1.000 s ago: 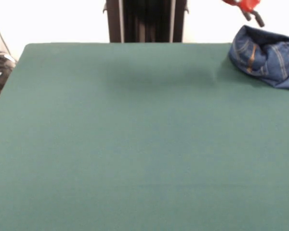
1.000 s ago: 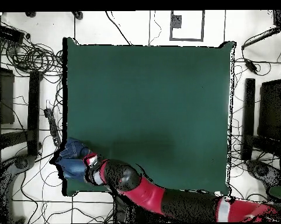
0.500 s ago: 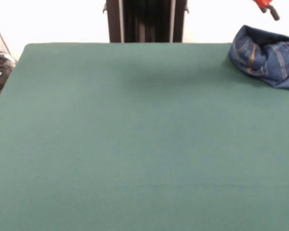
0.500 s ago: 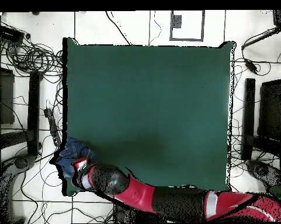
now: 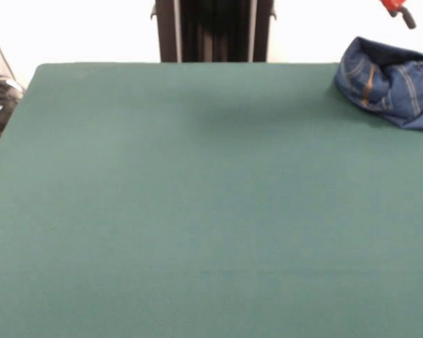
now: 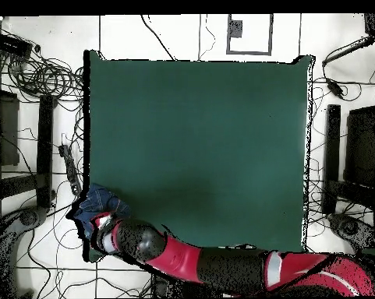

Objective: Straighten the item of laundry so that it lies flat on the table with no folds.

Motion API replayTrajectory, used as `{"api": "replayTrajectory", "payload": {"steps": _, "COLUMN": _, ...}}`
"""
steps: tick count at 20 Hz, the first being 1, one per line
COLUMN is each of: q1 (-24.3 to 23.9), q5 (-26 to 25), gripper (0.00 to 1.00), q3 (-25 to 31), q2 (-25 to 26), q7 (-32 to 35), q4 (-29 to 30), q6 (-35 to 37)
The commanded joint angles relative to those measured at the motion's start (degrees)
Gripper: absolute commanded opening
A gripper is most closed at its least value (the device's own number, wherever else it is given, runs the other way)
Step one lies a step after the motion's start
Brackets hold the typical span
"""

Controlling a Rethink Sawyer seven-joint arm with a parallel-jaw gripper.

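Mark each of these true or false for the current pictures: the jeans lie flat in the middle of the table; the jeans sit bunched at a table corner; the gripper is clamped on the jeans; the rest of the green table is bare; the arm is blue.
1. The jeans lie flat in the middle of the table. False: the jeans are crumpled in a heap at a corner of the table.
2. The jeans sit bunched at a table corner. True.
3. The gripper is clamped on the jeans. False: in the front view the gripper is above the heap, apart from it.
4. The rest of the green table is bare. True.
5. The arm is blue. False: the arm is red and black.
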Motion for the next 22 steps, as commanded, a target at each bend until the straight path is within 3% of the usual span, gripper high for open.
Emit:
{"api": "replayTrajectory", "payload": {"steps": 1, "q1": 2.6, "q5": 2.5, "gripper": 1.0, "q3": -1.9, "q2": 0.4, "q7": 11.2, "q4": -9.1, "q6": 2.5}}
{"api": "replayTrajectory", "payload": {"steps": 12, "q1": 9.2, "q5": 4.9, "gripper": 1.0, "q3": -13.4, "q2": -0.3, "q7": 4.0, "q4": -17.5, "q6": 11.8}}
{"api": "replayTrajectory", "payload": {"steps": 22, "q1": 13.2, "q5": 0.6, "gripper": 1.0, "q3": -21.3, "q2": -0.4, "q7": 2.9, "q4": -26.5, "q6": 23.1}}
